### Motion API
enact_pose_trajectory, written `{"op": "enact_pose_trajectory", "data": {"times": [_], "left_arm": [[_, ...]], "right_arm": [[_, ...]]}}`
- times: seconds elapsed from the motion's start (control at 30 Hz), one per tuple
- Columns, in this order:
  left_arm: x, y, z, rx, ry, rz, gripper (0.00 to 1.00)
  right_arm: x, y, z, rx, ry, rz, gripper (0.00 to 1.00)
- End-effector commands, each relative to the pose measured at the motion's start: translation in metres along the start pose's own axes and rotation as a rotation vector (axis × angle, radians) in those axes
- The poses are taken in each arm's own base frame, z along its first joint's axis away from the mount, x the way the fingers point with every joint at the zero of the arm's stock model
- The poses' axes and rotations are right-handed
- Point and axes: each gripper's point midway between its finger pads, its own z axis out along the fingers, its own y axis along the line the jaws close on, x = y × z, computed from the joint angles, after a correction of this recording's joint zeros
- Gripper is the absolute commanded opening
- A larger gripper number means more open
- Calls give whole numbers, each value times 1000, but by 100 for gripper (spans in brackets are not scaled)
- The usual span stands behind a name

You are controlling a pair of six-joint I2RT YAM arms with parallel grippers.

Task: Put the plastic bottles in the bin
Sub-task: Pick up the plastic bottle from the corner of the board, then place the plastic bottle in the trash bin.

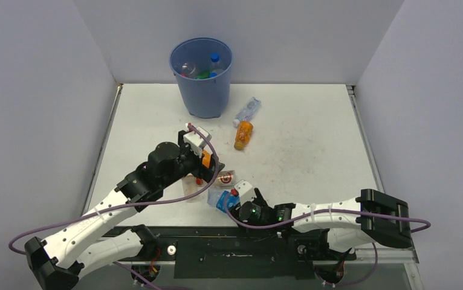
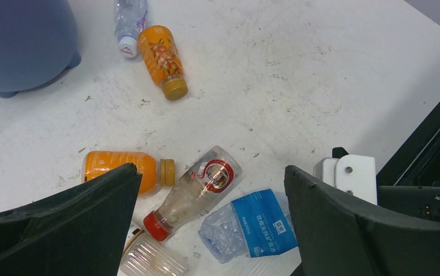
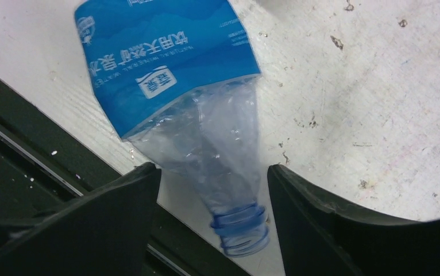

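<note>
- So, top view: bin stands upper centre at the back of the table, a few bottles already inside. Two more lie just right of it; the rest are clustered lower centre. Left gripper hangs over that cluster; right gripper sits low by the near edge.
- Left wrist: fingers spread wide, nothing held, prob. opened to drop over a bottle. Below them: orange bottle mid left, red-label bottle centre, crushed blue-label bottle lower centre.
- Right wrist: jaws apart either side of the blue-label bottle's capless neck, gaps both sides, so no grip yet. Low approach prob. bec. it lies flat beside the table edge.
</note>
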Motion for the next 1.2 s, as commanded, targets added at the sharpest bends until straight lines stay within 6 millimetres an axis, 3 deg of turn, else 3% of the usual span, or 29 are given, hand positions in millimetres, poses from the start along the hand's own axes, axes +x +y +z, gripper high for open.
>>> {"op": "enact_pose_trajectory", "data": {"times": [0.0,0.1,0.23,0.43,0.47,0.53,0.73,0.87,1.03,1.17], "left_arm": [[-23,0,-6,-6,-107,12,96],[-27,1,-9,-10,-138,10,96],[-32,6,-12,-35,-176,7,96],[-45,12,-23,-63,-270,6,96],[-47,12,-25,-61,-286,9,96],[-49,9,-29,-45,-316,24,96],[-76,-8,-61,55,-508,135,96],[-78,-48,-88,280,-582,334,96],[-63,-49,-82,291,-404,468,96],[-49,-37,-82,260,-285,617,96]], "right_arm": [[-4,6,1,-25,-27,-3,63],[-3,8,-1,-46,-28,7,48],[-10,6,-11,-54,-49,35,38],[-50,6,-50,-110,-153,97,29],[-57,7,-58,-126,-161,92,25],[-68,9,-73,-153,-162,65,7],[-92,-3,-115,-138,-152,40,5],[-111,-6,-137,-140,-154,35,5],[-112,-9,-149,-128,-86,-22,5],[-114,-14,-153,-111,-78,-48,5]]}}
